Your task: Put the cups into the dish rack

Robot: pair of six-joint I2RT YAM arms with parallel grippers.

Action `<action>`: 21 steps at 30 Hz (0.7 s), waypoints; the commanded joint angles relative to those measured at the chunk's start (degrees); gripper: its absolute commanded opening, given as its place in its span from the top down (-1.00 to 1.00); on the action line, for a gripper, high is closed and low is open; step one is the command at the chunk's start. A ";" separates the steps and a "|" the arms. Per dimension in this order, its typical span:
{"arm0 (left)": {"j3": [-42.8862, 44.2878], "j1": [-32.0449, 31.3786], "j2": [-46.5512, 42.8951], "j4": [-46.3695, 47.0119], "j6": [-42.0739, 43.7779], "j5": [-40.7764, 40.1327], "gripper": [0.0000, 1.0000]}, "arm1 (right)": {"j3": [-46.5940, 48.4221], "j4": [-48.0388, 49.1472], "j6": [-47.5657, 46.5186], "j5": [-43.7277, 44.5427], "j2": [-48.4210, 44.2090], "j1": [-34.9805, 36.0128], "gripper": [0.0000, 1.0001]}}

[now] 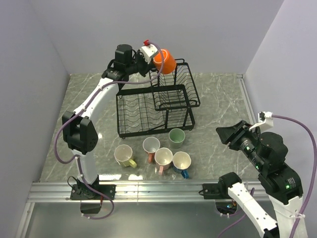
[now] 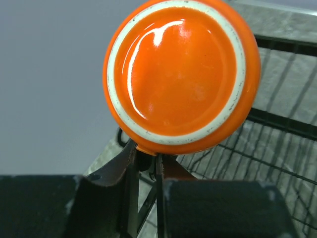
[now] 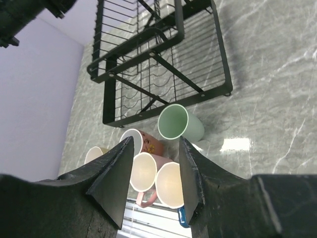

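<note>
My left gripper (image 1: 151, 58) is shut on the orange cup (image 1: 165, 61) and holds it tipped in the air over the back left corner of the dish rack's upper basket (image 1: 184, 91). In the left wrist view the orange cup's base (image 2: 181, 74) fills the frame and my fingers pinch its handle below. The black wire dish rack (image 1: 148, 110) holds no cups. Five cups stand on the table in front of it: yellow (image 1: 124, 155), salmon (image 1: 151, 147), pink (image 1: 163, 158), blue (image 1: 182, 162), pale green (image 1: 176, 137). My right gripper (image 3: 156, 163) is open and empty, raised at the right.
Grey walls close in the table on the left, back and right. A metal rail (image 1: 148, 188) runs along the near edge by the arm bases. The right wrist view shows the rack (image 3: 163, 64) and the cups below it.
</note>
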 commanded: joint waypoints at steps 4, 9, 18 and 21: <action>-2.43 -2.06 -0.09 10.25 -2.54 14.57 1.00 | -3.07 1.68 2.25 1.49 -0.68 0.29 0.03; -1.91 -3.99 1.49 9.47 -0.70 11.34 1.00 | -5.01 2.92 2.95 0.79 -0.59 0.38 0.04; -1.37 -3.48 2.20 5.86 7.48 -0.37 1.00 | -5.97 3.18 1.90 1.22 -0.86 0.38 0.04; -0.94 -2.68 1.23 6.48 7.65 -2.73 1.00 | -6.15 3.35 1.29 1.23 -0.60 0.29 0.05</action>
